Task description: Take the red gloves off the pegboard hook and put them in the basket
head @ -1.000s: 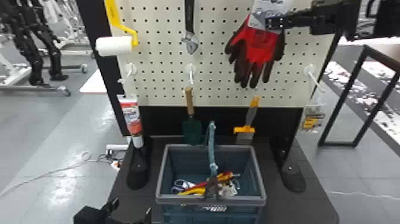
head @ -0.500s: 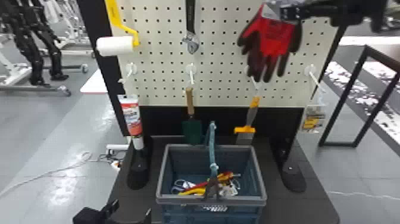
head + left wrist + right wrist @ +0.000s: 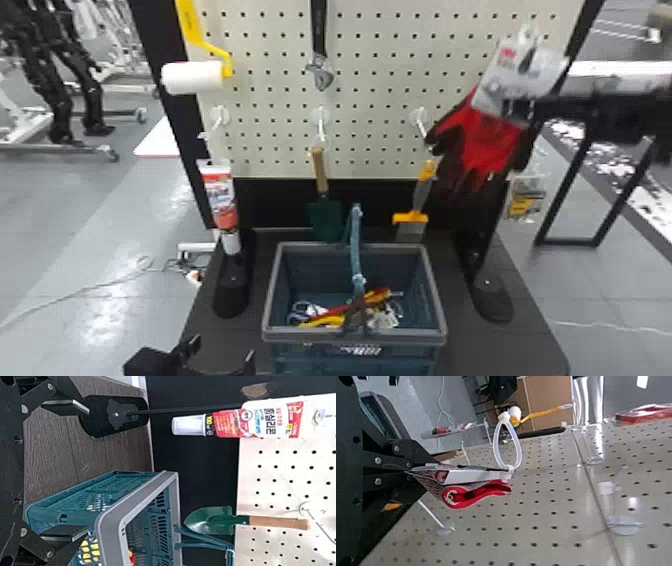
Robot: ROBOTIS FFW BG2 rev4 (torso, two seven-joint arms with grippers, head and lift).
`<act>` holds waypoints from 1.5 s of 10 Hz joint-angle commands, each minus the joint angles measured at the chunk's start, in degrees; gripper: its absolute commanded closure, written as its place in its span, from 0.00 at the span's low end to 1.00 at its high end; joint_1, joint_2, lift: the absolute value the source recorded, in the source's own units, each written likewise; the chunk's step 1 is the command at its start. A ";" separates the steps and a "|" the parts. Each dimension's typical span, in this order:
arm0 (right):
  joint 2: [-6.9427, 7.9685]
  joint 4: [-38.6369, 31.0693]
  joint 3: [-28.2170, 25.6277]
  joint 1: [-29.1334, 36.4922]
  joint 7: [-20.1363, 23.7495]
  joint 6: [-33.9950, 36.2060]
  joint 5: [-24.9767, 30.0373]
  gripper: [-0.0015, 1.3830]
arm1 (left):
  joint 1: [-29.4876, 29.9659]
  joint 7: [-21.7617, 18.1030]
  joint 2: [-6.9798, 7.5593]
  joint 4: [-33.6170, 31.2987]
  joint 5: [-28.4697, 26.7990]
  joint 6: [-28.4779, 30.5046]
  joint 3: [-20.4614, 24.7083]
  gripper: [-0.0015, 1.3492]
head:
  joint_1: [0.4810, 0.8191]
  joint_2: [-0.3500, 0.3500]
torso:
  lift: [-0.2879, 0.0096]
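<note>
In the head view my right gripper [image 3: 525,107] is in front of the pegboard's right side, shut on the card of the red gloves [image 3: 492,142], whose dark fingers hang down. The right wrist view has the gripper [image 3: 411,471] pinching the folded gloves [image 3: 474,494]; their white loop [image 3: 507,445] is on no hook. The blue-grey basket [image 3: 355,336] stands lower and to the left of the gloves, holding several tools. At the bottom left my left gripper [image 3: 220,354] is idle beside it. In the left wrist view that gripper [image 3: 81,471] stands open near the basket [image 3: 115,514].
On the pegboard [image 3: 370,75] hang a paint roller [image 3: 192,77], a wrench [image 3: 320,65], a tube [image 3: 220,200], a green trowel [image 3: 325,220] and a scraper [image 3: 411,218]. A hook [image 3: 421,120] juts out left of the gloves. The basket's handle [image 3: 356,245] stands up.
The right gripper and the gloves shifted right and rose, then came down lower and farther right, now beside the scraper's hook. The left gripper and the basket have stayed still.
</note>
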 commanded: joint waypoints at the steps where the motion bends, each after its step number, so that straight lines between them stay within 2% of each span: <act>1: 4.27 -0.12 -2.74 5.42 1.52 -0.14 2.87 0.94 | -0.32 0.00 -0.15 0.00 0.16 0.18 -0.42 0.18 | 0.20 0.50 | 0.63; 3: 9.02 1.29 -4.23 11.31 3.37 -1.29 5.33 0.94 | -0.15 0.00 -0.15 0.00 0.16 0.18 -0.07 0.18 | 0.20 0.50 | 0.63; 4: 10.95 2.87 -4.14 12.45 5.03 -2.25 7.88 0.94 | -0.24 0.00 -0.15 0.00 -0.02 0.18 -0.07 0.18 | 0.20 0.50 | 0.63; 7: 16.05 8.23 -2.30 14.56 6.18 -5.68 8.67 0.94 | -0.41 0.00 -0.15 0.09 -0.11 0.18 -0.15 0.18 | 0.20 0.50 | 0.63; 10: 19.30 19.48 3.85 13.77 8.46 -10.25 8.85 0.94 | -0.50 0.00 -0.15 0.09 -0.02 0.01 -0.07 0.18 | 0.20 0.50 | 0.63; 13: 19.74 33.90 6.84 8.67 13.03 -16.40 12.01 0.93 | -0.94 0.00 -0.15 0.27 -0.02 0.01 -0.24 0.18 | 0.20 0.50 | 0.63; 14: 19.74 36.18 6.84 7.44 13.47 -17.64 13.24 0.71 | -1.03 0.00 -0.15 0.35 -0.02 0.01 -0.33 0.18 | 0.20 0.50 | 0.63; 15: 19.74 37.76 6.84 7.00 13.47 -18.69 13.06 0.31 | -1.12 0.00 -0.15 0.35 -0.02 0.01 -0.42 0.18 | 0.20 0.50 | 0.63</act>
